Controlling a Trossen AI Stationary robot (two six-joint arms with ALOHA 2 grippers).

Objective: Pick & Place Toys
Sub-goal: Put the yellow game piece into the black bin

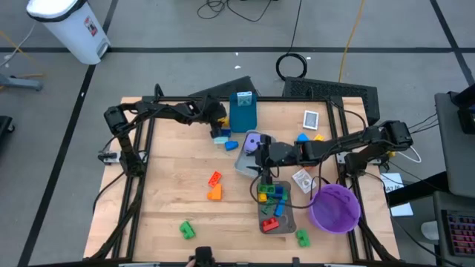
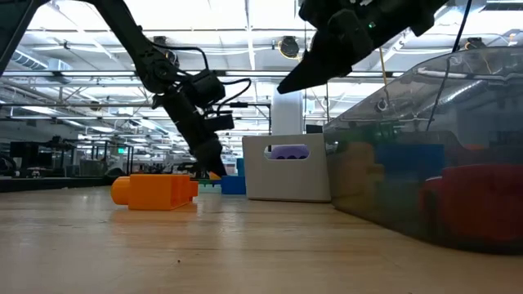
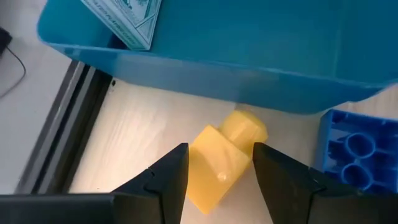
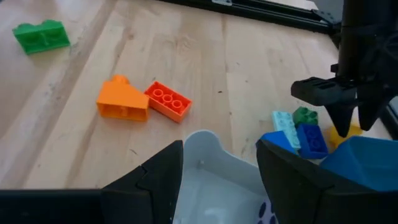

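Observation:
A yellow brick lies flat on the table, close to the wall of a blue box. My left gripper points down at a slant, open, with one finger on each side of the brick and a small gap. It is at the table's far middle. My right gripper hangs open well above the table, over the end of a grey tray. That tray holds a purple die. Two orange bricks lie on the table.
Blue bricks and a small green one lie beside the yellow brick. A second grey tray holds several bricks, next to a purple bowl. Green bricks lie near the front edge. Bare wood surrounds the bricks in the left half.

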